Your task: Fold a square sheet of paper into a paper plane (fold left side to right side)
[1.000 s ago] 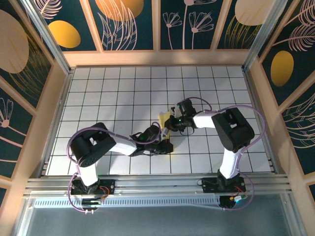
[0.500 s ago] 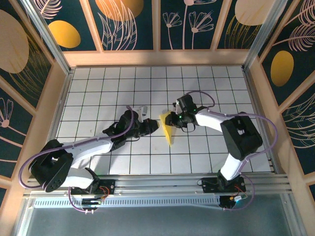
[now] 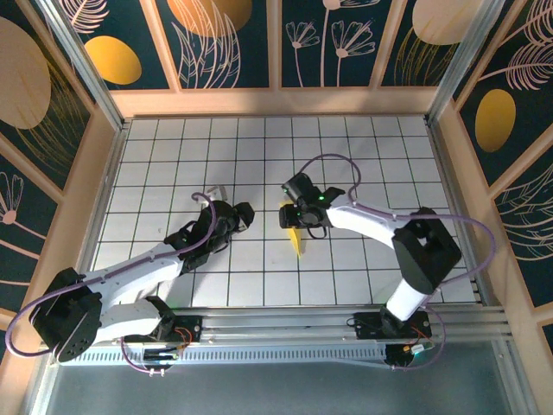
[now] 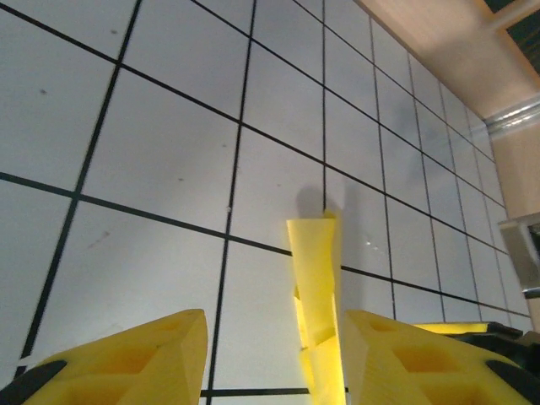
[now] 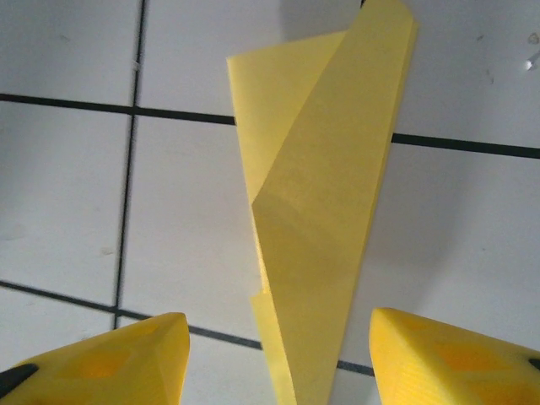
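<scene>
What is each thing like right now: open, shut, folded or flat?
paper plane: folded into a narrow pointed shape, lying on the table, not gripped.
left gripper: open, holding nothing, beside the plane.
right gripper: open, holding nothing, over the plane.

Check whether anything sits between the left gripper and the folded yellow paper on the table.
Nothing visible does. In the top view, bare white tiles of the table lie between the left gripper and the folded paper. The right gripper hovers over the paper's far end, outside that gap.
</scene>
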`<state>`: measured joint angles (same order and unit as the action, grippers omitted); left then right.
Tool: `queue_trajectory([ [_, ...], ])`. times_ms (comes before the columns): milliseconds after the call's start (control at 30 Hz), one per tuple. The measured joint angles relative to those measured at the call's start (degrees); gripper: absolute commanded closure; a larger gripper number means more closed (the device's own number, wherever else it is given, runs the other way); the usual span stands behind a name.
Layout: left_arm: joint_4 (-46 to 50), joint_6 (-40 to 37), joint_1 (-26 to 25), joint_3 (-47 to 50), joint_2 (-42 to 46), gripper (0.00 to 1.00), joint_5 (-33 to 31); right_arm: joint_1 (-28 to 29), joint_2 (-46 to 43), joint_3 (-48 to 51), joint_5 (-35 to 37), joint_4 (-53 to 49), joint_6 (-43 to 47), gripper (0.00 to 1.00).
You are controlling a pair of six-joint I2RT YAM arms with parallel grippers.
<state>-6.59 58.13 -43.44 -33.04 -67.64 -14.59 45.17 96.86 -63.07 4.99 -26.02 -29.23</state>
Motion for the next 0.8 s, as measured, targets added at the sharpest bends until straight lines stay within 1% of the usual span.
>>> queue_trajectory([
  [100,0.7,0.1,0.0,0.1,0.0,0.53,-0.9,0.8,4.5,-1.8,3.3,-1.4,0.3,0.49],
  [200,0.9,0.2,0.0,0.2,0.0,0.53,-1.1,1.0,8.3,-2.9,5.9,-2.5,0.5,0.59],
  [300,1.3,0.3,0.0,0.2,0.0,0.53,-1.2,1.0,9.5,-3.1,7.5,-3.1,0.7,0.76],
  [367,1.5,0.3,0.0,0.2,0.0,0.53,-1.4,1.0,9.4,-3.3,8.7,-3.4,0.9,0.89],
  [433,1.8,0.3,0.0,0.2,0.3,0.51,-1.7,1.0,9.4,-3.5,9.5,-3.5,0.8,0.99],
  [467,2.0,0.2,0.0,0.2,0.5,0.50,-2.0,1.1,9.3,-3.5,9.9,-3.8,0.8,1.00],
  [600,3.5,0.2,0.0,0.1,1.5,0.48,-2.9,1.1,6.7,-3.5,11.2,-4.9,0.7,1.00],
  [733,5.2,0.2,0.0,0.0,3.0,0.44,-4.2,0.9,0.4,-3.5,11.6,-5.0,0.9,1.00],
  [800,5.6,0.3,0.0,0.0,4.2,0.41,-4.9,0.5,-2.5,-3.5,10.3,-4.4,1.4,1.00],
])
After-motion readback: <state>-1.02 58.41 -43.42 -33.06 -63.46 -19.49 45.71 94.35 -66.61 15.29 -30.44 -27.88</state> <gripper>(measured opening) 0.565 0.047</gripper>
